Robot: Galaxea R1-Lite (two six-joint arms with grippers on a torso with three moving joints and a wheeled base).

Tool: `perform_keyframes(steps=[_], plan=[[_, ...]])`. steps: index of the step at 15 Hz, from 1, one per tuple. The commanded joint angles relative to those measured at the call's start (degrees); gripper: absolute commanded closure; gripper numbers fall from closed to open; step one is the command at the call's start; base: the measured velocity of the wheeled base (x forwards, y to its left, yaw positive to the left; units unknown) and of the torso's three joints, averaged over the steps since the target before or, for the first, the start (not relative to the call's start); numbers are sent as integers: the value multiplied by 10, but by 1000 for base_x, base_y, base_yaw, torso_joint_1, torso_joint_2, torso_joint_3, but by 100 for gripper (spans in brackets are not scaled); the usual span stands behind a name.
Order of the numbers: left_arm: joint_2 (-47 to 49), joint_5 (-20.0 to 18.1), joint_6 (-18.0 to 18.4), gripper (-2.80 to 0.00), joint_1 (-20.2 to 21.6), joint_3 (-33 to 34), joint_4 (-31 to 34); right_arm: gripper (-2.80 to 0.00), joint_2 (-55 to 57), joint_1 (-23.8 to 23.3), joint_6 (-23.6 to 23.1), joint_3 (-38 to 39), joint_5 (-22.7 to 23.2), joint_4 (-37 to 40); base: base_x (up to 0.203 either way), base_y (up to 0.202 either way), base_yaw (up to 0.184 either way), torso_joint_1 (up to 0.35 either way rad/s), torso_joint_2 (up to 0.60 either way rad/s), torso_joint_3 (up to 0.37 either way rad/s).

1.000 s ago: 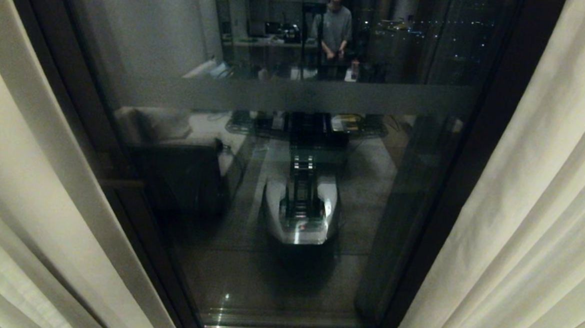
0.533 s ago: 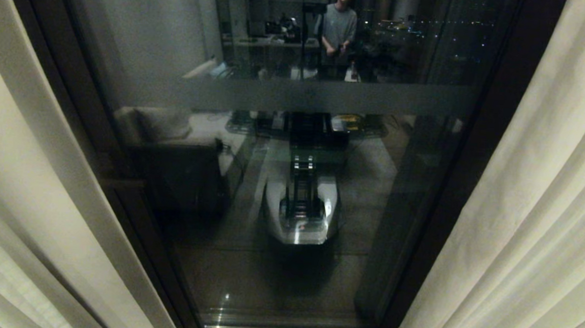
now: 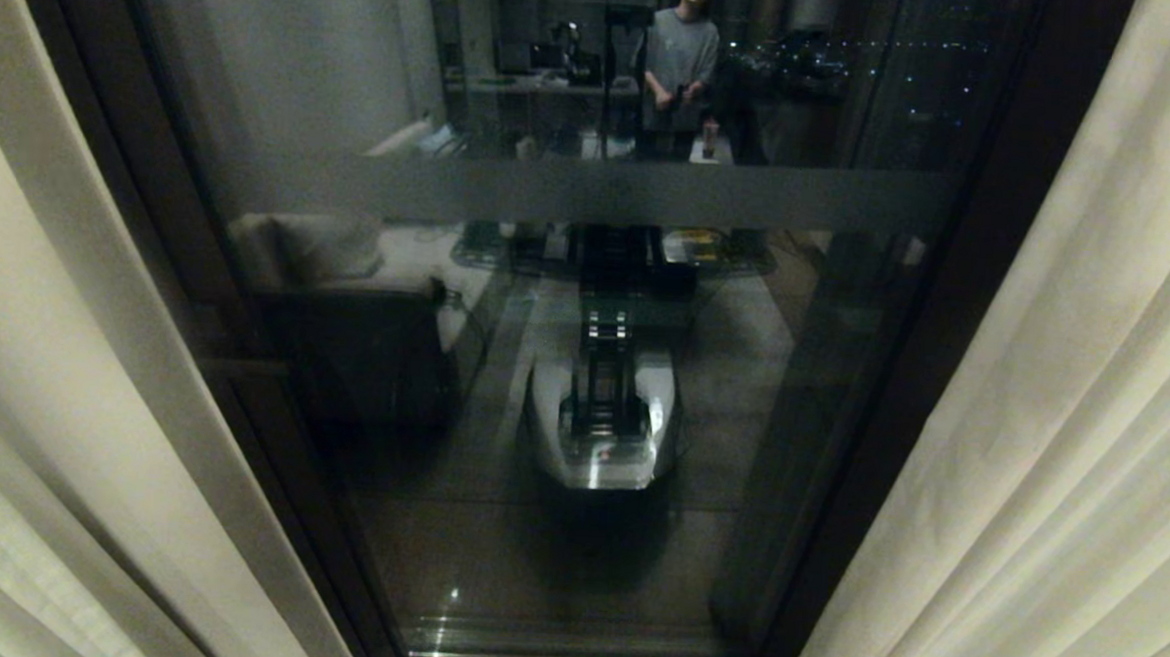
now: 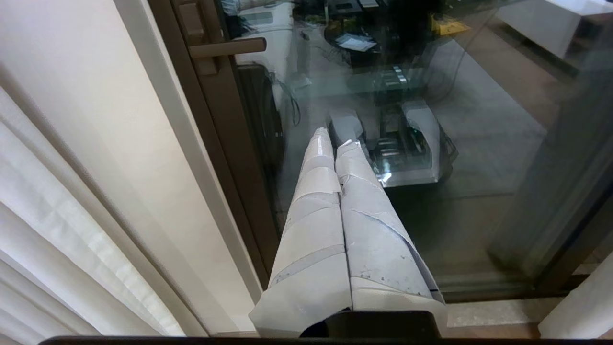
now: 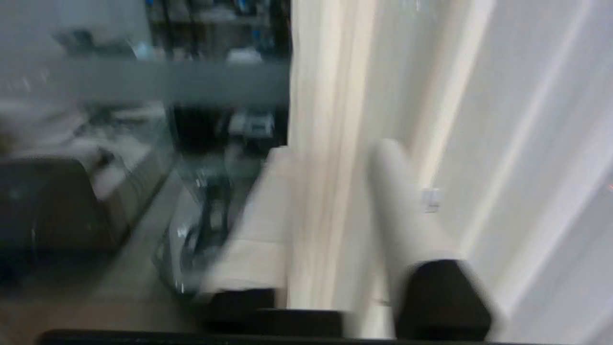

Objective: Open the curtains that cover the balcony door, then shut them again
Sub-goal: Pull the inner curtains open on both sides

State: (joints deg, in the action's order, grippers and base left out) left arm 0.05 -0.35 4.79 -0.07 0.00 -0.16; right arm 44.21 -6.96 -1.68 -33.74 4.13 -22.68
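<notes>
The cream curtains hang drawn apart, one panel at the left (image 3: 33, 360) and one at the right (image 3: 1060, 444). Between them stands the balcony door (image 3: 436, 110), dark-framed glass with a frosted band (image 3: 752, 197). Neither arm shows in the head view. My left gripper (image 4: 335, 139) is shut and empty, low before the glass, with the door handle (image 4: 227, 47) beyond it. My right gripper (image 5: 334, 148) is open beside the door's right edge. The inner edge of the right curtain (image 5: 325, 96) hangs between its two fingers. Whether the fingers touch the fabric I cannot tell.
The glass mirrors my own base (image 3: 600, 419), a sofa (image 3: 346, 296) and a person (image 3: 681, 63) standing in the room behind me. The door sill (image 4: 493, 311) runs along the floor close below the left gripper.
In the head view the curtains and door stand as before. Only the person's reflection has shifted slightly to the right.
</notes>
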Motion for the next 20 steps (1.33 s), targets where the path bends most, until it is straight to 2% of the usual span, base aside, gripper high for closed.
perform_keyframes(steps=[1, 6, 15, 20], plan=[[0, 0, 0, 0, 0, 0, 0, -280, 56, 7, -1, -21, 0, -36, 0, 0, 0, 0, 0, 0], [0, 0, 0, 0, 0, 0, 0, -280, 118, 7, 0, -82, -1, -83, 0, 0, 0, 0, 0, 0], [0, 0, 0, 0, 0, 0, 0, -280, 190, 3, 3, -113, -2, -192, 0, 0, 0, 0, 0, 0], [0, 0, 0, 0, 0, 0, 0, -280, 270, -1, 9, -190, -3, -206, 0, 0, 0, 0, 0, 0]])
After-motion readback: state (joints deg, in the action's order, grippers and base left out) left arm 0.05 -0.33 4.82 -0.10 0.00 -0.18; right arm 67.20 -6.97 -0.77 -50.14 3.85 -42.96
